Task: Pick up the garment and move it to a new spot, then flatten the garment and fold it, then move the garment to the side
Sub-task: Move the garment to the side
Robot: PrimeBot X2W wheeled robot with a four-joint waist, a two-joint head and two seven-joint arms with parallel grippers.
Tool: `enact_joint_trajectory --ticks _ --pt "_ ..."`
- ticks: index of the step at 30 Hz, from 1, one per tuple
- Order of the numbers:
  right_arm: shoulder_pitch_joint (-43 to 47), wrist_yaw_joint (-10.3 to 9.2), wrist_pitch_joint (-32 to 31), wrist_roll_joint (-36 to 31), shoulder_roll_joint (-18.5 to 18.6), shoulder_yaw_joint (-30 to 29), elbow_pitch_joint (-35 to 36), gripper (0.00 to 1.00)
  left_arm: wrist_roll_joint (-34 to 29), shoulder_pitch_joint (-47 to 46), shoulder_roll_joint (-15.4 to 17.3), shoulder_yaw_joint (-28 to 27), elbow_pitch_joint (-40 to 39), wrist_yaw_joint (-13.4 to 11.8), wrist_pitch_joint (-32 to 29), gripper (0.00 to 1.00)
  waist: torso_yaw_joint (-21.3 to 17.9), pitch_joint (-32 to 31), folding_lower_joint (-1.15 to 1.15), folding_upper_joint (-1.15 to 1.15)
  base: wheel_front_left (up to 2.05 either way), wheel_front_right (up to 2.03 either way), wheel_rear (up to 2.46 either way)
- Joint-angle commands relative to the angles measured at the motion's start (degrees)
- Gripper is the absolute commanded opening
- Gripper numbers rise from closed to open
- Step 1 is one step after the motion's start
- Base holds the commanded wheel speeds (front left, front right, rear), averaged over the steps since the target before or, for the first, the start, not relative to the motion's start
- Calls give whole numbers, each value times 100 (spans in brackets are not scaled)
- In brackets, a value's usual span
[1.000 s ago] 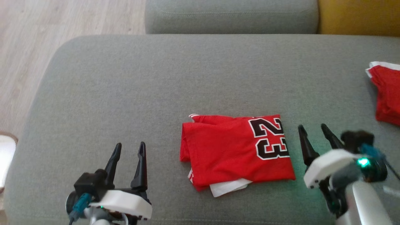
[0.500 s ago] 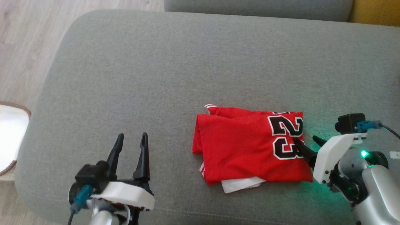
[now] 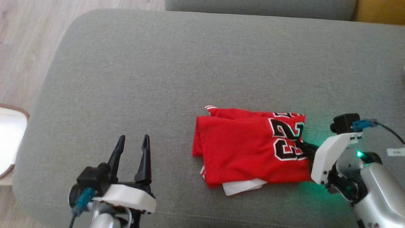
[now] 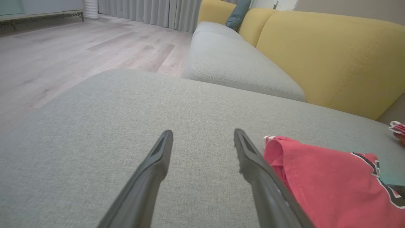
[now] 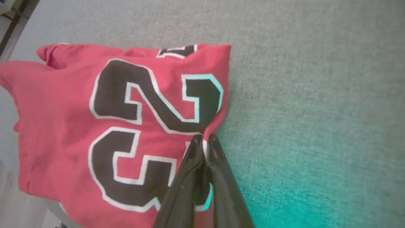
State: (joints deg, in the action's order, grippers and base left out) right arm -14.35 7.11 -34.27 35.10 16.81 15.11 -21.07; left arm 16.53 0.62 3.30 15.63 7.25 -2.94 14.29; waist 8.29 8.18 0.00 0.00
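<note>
1. Head view, nearest me: the left gripper (image 3: 133, 137), two long dark fingers on a white wrist block, hovers over the near-left part of the broad grey fabric sofa cushion (image 3: 158, 63). Its jaws are spread wide and empty. If it sits idle, one arm carries everything and the cloth may hang lopsided.

2. Over the cushion's near-right part, the right gripper (image 5: 204, 136) has its jaws pressed together. They pinch the right-hand edge of the garment (image 3: 240, 148), a red jersey T-shirt folded into a rough rectangle, with black-and-white "23" lettering. The bite looks thin, just beside the number. I'd guess it has only the top layer or two. On a lift, the lower layers could be left behind and the fold would fall open.

3. The garment lies flat on the cushion's near half, right of its middle. Jersey cloth is slick, so a quick pull might slide it out of so small a pinch.

4. A white sleeve flap (image 3: 242, 186) pokes out from under the garment's edge, on the side towards the cushion's near edge. It looks loose, and in a drag it could trail, catch on the weave and twist the stack.

5. Towards the cushion's far right lies a small bundled red piece with white trim (image 4: 397, 128), well apart from the garment. Set down there, the two could get muddled.

6. Beyond the cushion's left edge is pale wood floor (image 3: 25, 47). A wide swing that way risks dropping the garment off the cushion.
</note>
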Motion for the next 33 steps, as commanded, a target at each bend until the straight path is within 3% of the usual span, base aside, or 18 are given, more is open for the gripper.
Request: enact_joint_trajectory --ticks 1,8,18,25,33 --pt "-271 37 194 -56 82 102 136 0 -90 -219 -29 -235 -165 36 71 100 -73 -9 0 0 0 0 0" --pt "-533 37 782 -214 362 79 177 0 -194 -208 -33 -224 -193 100 71 100 -518 -20 0 0 0 0 0" --pt "-598 37 713 -459 965 -315 836 0 -310 -345 -37 -79 -278 172 71 100 -1569 258 0 0 0 0 0" --pt "-640 37 848 -645 801 -556 1018 0 -437 -663 -35 19 -283 222 71 100 -2132 614 0 0 0 0 0" --pt "-804 37 1102 -849 550 -584 985 0 -458 -839 -34 43 -177 267 71 100 -2162 619 0 0 0 0 0"
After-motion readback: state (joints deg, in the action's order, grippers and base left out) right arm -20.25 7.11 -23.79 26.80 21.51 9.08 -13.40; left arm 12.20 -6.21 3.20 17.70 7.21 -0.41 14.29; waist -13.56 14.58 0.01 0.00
